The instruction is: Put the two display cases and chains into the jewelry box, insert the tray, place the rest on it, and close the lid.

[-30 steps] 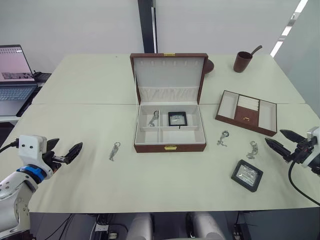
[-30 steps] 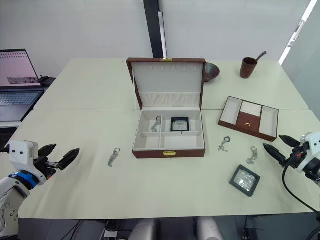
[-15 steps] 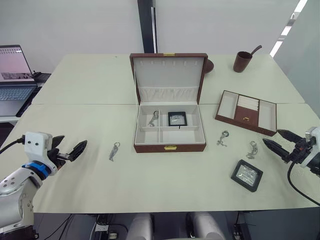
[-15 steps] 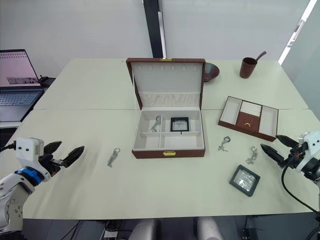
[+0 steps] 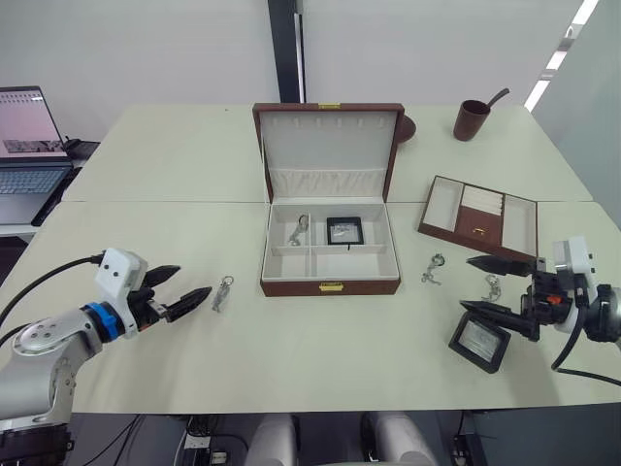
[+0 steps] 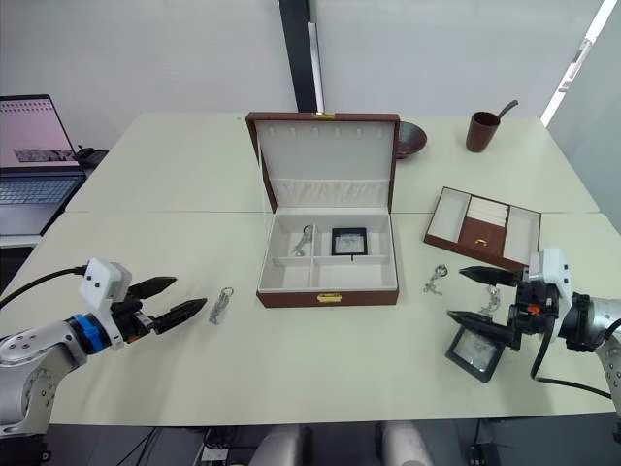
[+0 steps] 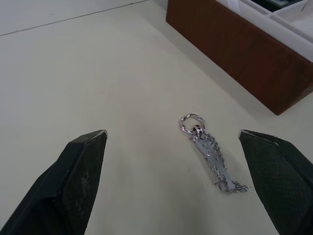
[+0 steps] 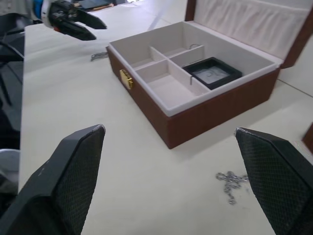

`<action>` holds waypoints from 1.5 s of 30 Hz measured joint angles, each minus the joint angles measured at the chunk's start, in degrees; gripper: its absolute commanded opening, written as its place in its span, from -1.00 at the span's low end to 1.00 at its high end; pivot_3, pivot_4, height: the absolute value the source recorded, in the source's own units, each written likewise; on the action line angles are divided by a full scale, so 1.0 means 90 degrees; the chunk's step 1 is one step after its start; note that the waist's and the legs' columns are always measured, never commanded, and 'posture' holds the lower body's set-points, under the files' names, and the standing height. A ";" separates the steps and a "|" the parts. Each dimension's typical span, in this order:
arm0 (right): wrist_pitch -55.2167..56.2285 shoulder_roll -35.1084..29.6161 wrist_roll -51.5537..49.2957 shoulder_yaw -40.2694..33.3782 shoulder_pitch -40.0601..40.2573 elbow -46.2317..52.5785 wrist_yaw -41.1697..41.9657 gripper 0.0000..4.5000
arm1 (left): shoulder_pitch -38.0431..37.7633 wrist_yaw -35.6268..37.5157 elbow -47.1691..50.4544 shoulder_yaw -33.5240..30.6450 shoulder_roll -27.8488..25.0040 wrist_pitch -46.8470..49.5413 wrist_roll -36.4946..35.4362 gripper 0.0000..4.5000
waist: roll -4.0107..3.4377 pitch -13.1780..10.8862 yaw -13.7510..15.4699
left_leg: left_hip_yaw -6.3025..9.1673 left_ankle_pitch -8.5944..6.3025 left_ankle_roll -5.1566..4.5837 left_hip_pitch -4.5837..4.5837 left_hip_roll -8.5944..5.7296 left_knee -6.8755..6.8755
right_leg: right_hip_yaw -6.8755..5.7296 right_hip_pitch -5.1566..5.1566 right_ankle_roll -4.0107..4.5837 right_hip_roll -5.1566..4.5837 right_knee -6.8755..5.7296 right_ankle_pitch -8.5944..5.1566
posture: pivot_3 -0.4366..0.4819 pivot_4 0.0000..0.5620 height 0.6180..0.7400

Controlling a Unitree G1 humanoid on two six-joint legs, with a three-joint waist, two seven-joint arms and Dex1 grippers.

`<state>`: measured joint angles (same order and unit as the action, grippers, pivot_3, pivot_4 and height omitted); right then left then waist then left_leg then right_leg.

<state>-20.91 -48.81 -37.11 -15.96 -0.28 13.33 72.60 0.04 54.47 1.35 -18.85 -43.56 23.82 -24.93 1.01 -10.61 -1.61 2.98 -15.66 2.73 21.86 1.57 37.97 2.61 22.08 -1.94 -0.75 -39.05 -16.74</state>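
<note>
The jewelry box (image 5: 330,286) stands open mid-table with its lid (image 5: 328,146) upright. One display case (image 5: 343,230) and one chain (image 5: 298,229) lie in its rear compartments. The second display case (image 5: 478,341) lies on the table at the right, just below my open right gripper (image 5: 466,283). Two chains (image 5: 433,268) (image 5: 491,287) lie near that gripper. Another chain (image 7: 210,160) lies left of the box, a little ahead of my open left gripper (image 5: 179,287). The tray (image 5: 477,217) sits on the table right of the box.
A laptop (image 5: 29,146) stands at the far left edge. A brown cup with a spoon (image 5: 472,118) and a dark bowl (image 5: 406,128) sit at the back right, behind the lid. The table's front edge runs close below both arms.
Both arms have swung inward. The left gripper has moved right, close to the left chain. The right gripper has moved left over the loose display case, its fingers now wide apart.
</note>
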 measured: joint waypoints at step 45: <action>0.0144 0.0050 0.0005 0.0482 0.0024 0.0465 0.0099 1.00 | -0.0362 -0.0967 -0.0156 0.0678 0.1010 -0.1123 0.0726 -0.99 | -0.0067 0.0049 -0.0001 | -0.0004 0.0000 -0.0001 -0.0010 -0.0006 0.0000 | 0.0004 -0.0009 -0.0001 0.0000 0.0003 -0.0001 | -0.05 -0.47 1.00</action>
<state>-19.61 -48.36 -37.07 -11.62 -0.07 17.51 73.49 -3.22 45.77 -0.05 -12.74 -34.47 13.71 -18.39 0.40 -10.16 -1.62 2.94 -15.66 2.73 21.77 1.52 37.98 2.64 22.00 -1.95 -0.75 -39.02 -16.75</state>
